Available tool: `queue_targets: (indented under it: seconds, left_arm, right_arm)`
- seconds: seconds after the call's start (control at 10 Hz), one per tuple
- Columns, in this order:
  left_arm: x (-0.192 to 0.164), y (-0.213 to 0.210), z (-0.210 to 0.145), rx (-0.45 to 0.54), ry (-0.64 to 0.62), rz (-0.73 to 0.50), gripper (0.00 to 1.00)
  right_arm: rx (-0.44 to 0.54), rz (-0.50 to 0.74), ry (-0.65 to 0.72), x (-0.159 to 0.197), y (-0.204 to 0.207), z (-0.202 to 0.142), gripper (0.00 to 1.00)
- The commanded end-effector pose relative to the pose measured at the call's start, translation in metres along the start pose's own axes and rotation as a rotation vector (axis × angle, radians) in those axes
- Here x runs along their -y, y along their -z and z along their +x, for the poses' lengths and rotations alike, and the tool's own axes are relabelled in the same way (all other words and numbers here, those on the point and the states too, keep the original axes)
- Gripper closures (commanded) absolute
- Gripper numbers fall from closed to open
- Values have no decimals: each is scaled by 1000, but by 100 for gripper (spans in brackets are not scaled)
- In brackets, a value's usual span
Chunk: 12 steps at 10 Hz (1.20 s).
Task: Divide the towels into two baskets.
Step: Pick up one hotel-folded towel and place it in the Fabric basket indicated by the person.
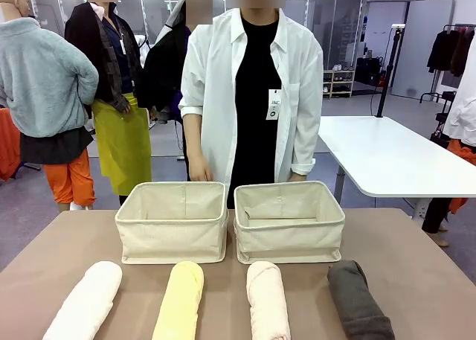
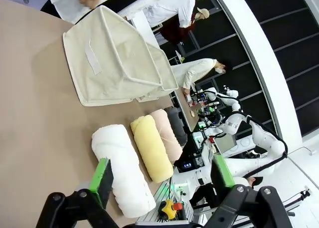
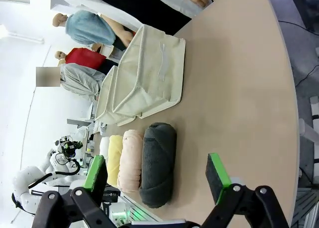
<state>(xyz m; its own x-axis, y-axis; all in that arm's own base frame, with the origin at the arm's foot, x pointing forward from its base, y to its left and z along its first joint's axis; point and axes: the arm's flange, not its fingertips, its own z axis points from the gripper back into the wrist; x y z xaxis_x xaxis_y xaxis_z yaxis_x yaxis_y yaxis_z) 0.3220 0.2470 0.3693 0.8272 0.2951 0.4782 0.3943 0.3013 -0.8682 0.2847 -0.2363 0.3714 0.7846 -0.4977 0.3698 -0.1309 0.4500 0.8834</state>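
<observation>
Four rolled towels lie in a row along the table's near edge: white [image 1: 85, 299], pale yellow [image 1: 181, 299], pale pink [image 1: 268, 299] and dark grey [image 1: 358, 300]. Behind them stand two cream baskets side by side, the left basket [image 1: 172, 222] and the right basket [image 1: 289, 222], both with nothing inside. My left gripper [image 2: 162, 175] hangs open to the near left of the white towel [image 2: 124, 169]. My right gripper [image 3: 157, 172] is open too, to the near right of the grey towel [image 3: 157, 163]. Neither holds anything.
A person in a white shirt [image 1: 249, 94] stands at the far side just behind the baskets, hands near their rims. The brown table [image 1: 59, 243] has bare room left and right of the baskets. A white table [image 1: 394, 158] stands beyond at the right.
</observation>
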Motion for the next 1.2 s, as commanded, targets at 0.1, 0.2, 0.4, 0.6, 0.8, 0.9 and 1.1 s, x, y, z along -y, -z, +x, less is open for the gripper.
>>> queue_targets:
  seconds: [0.1, 0.2, 0.4, 0.6, 0.8, 0.9, 1.1]
  left_arm:
    - [1, -3, -2, -3, 2, -3, 0]
    - [1, -3, -2, -3, 2, -3, 0]
    - [1, -3, -2, -3, 2, -3, 0]
    - [1, -3, -2, -3, 2, -3, 0]
    - [1, -3, -2, -3, 2, -3, 0]
    - [1, -3, -2, -3, 2, -3, 0]
    - [1, -3, -2, -3, 2, -3, 0]
  right_arm:
    - [8, 8, -7, -1, -1, 1, 0]
    - [8, 8, -7, -1, -1, 1, 0]
    - [8, 8, -7, -1, -1, 1, 0]
    - [8, 8, -7, -1, -1, 1, 0]
    - [8, 8, -7, -1, -1, 1, 0]
    - [8, 8, -7, -1, -1, 1, 0]
    - [8, 8, -7, -1, -1, 1, 0]
